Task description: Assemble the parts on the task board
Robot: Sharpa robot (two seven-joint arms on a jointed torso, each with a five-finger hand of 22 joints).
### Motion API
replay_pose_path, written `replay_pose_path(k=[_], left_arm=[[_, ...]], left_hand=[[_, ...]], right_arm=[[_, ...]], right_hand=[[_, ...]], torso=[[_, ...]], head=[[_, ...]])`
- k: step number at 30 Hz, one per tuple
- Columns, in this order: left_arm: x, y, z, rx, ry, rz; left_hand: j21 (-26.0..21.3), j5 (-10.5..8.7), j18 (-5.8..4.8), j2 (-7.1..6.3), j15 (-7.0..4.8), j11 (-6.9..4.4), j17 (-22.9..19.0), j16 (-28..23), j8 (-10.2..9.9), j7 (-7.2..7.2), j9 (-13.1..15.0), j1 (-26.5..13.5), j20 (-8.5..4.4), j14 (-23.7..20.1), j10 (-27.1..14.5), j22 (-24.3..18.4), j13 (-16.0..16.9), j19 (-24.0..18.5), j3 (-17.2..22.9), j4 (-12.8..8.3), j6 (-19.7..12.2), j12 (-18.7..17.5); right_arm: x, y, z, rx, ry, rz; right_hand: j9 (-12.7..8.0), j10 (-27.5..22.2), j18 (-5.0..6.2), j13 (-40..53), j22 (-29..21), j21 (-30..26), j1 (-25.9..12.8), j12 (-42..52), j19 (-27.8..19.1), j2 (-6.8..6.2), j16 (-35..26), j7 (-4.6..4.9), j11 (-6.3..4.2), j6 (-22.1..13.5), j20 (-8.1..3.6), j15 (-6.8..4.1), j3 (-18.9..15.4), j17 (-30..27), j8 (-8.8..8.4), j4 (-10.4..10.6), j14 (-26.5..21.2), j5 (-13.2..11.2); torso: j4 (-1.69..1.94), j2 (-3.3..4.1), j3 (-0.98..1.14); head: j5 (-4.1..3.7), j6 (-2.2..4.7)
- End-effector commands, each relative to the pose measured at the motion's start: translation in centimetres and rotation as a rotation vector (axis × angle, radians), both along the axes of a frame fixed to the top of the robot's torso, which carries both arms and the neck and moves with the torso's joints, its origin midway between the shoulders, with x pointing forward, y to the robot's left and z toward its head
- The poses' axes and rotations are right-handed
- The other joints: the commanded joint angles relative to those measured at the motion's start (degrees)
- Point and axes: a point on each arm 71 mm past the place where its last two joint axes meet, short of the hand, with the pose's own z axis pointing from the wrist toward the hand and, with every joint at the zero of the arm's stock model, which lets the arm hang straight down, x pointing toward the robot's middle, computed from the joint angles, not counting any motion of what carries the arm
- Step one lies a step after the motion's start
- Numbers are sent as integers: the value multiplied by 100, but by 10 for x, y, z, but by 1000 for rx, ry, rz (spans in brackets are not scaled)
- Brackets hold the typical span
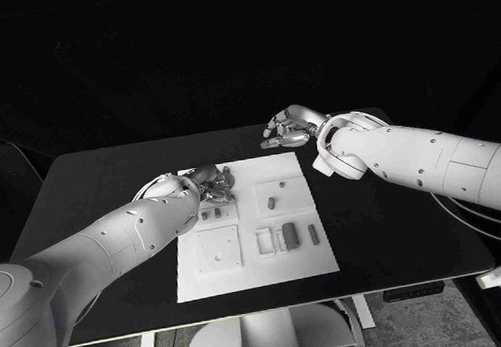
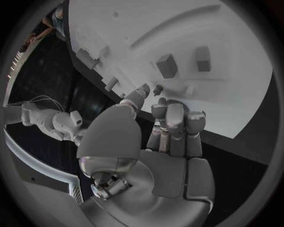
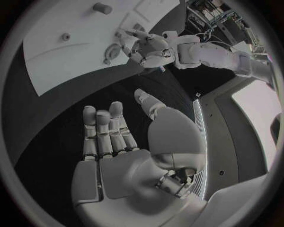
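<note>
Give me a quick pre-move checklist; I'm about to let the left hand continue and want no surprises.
1. Task board flat on the table: ok.
2. Left hand over the board's far left corner: ok.
3. Left hand holding a part: cannot tell; its fingers are curled at the board edge, with a small dark part seen between thumb and fingertips.
4. Right hand off the board, beyond its far edge: ok.
5. Right hand free, fingers spread: ok.
6. Grey parts seated on the board: cannot tell.
</note>
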Motion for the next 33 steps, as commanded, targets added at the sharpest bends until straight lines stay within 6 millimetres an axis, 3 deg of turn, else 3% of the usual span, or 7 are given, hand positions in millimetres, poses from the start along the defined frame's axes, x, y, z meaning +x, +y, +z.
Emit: replay_pose_path(k=[1, 12, 33], left_arm=[[0, -3, 0, 2, -1, -13], [1, 0, -1, 1, -13, 8], [1, -4, -1, -9, -2, 15]], left_hand=[[49, 17, 196, 19, -25, -30, 360, 26, -17, 14, -4, -7, -14, -27, -30, 8, 9, 23, -9, -23, -2, 41], [67, 23, 211, 147, -35, -38, 341, 92, 18, 12, 5, 53, -18, -56, -50, 18, 22, 16, 48, -31, 62, 77], [71, 19, 211, 182, -35, -35, 334, 110, 15, 6, 3, 38, -16, -68, -60, 20, 25, 12, 60, -10, 59, 85]], right_arm=[[0, 3, 2, 1, -6, 7], [0, 6, 5, 4, -11, 13], [0, 8, 7, 6, -15, 17]], right_hand=[[9, 32, -26, -10, -8, 6, -15, 20, 22, -62, 37, 13, -21, 26, -32, -6, -31, -6, 29, 3, 19, -15], [8, 32, -26, -11, -9, 7, -16, 21, 23, -65, 37, 13, -21, 24, -32, -6, -33, -6, 28, 3, 20, -15], [8, 34, -26, -12, -9, 8, -17, 21, 25, -68, 38, 13, -22, 23, -32, -7, -35, -7, 26, 4, 22, -14]], torso=[[-2, 5, -1], [-8, 6, 3], [8, -4, -1]], head=[[-12, -9], [-46, -22], [-99, -37]])
